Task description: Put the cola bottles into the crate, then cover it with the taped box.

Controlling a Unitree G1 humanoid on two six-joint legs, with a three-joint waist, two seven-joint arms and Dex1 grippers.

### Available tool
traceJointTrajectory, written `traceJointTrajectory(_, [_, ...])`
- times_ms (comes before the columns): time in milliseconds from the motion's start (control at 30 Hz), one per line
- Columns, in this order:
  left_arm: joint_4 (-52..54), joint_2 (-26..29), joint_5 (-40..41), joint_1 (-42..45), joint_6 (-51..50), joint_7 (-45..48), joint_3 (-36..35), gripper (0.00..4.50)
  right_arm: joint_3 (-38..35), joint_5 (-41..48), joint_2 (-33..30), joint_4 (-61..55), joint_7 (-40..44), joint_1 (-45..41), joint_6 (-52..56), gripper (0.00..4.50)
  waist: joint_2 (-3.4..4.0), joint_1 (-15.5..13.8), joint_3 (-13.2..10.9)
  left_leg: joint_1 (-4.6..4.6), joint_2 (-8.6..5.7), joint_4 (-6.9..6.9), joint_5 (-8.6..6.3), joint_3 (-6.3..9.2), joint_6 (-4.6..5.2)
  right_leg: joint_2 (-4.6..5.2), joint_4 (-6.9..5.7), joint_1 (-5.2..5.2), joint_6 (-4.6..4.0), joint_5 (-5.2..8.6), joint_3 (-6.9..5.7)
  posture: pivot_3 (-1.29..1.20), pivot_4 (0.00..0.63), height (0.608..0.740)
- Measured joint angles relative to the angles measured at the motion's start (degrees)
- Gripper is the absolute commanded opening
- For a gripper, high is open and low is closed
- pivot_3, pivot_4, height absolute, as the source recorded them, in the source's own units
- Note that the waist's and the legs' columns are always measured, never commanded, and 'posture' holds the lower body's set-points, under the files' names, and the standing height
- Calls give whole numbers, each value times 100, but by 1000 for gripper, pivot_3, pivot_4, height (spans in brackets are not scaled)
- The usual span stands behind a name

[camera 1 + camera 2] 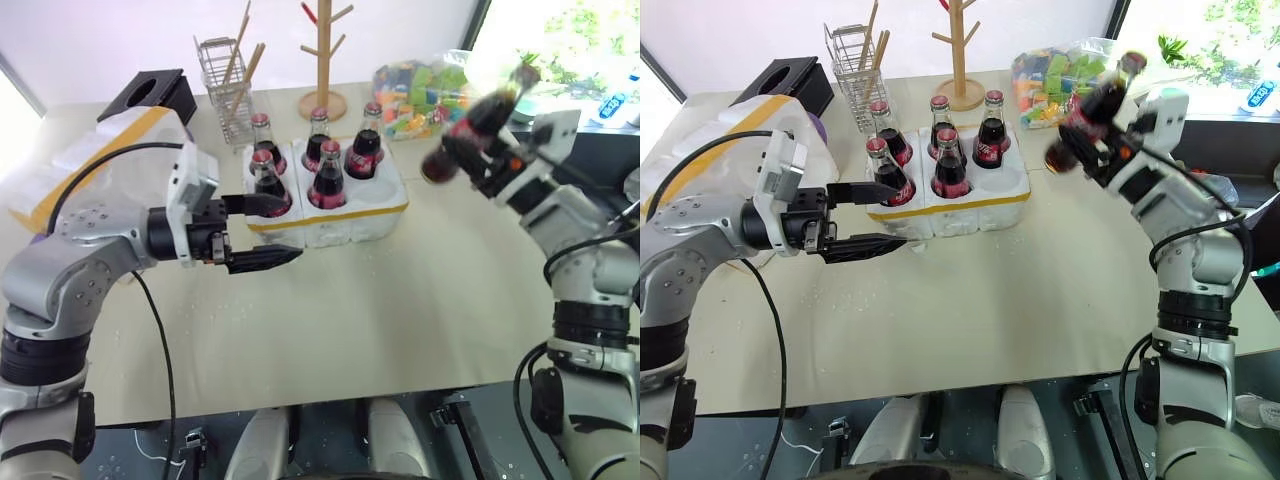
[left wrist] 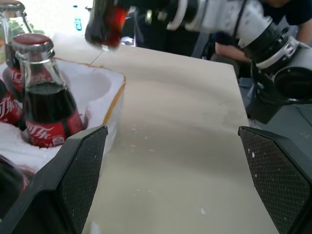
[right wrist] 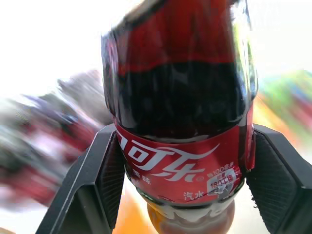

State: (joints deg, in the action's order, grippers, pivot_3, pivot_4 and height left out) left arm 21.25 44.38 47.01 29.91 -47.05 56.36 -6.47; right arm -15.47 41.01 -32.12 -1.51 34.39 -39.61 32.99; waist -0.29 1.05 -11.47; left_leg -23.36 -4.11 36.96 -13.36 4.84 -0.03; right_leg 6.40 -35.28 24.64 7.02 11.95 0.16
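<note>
Five cola bottles (image 1: 329,178) in crate (image 1: 385,212) | one well empty

One crate (image 1: 375,215) well is free; five cola bottles (image 1: 329,178) crowd the others.

Right gripper (image 1: 1102,135) clamping tilted cola bottle (image 1: 1092,108) in air, right of crate (image 1: 958,205), above table (image 1: 1020,300). Five cola bottles (image 1: 950,160) standing in crate wells; front right well sitting empty. Left gripper (image 1: 868,218) hovering with jaws spread beside crate's left front corner. Taped box (image 1: 730,135) lying behind left arm.
</note>
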Motion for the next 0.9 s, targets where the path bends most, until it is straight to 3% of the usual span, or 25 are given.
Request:
traceJointTrajectory(200, [-14,-1,-20,0,52,-44,0,4500,609,64,380,-145,1,-94,514,2818,-6,-44,0,-4,-11,22,2,-5,-3,10,9,-11,-3,1,3,0,150,740])
traceJointTrajectory(467, [-28,10,-29,-63,164,-33,0,4500,1233,-1163,580,663,-369,-198,69,2818,-12,-30,3,-2,-10,14,2,-5,-5,8,5,-6,0,-1,2,0,150,740])
traceJointTrajectory(667, [-32,101,-34,-245,286,-4,-32,4500,1672,-1796,529,903,-105,-25,-99,2818,-15,-22,4,-1,-8,10,3,-4,-5,6,5,-5,0,-1,2,0,150,740])
traceJointTrajectory(767, [-50,195,-76,-300,348,17,-133,4500,1688,-1887,507,890,-7,-29,-55,4286,-17,-28,6,1,-8,10,2,-3,-5,6,5,-8,0,-1,1,0,150,740])
traceJointTrajectory(900, [-92,444,-129,-481,364,83,-274,4500,1696,-1883,452,681,102,-33,200,4435,-17,-23,6,2,-8,13,2,-5,-5,6,6,-10,-1,-1,2,0,150,740])
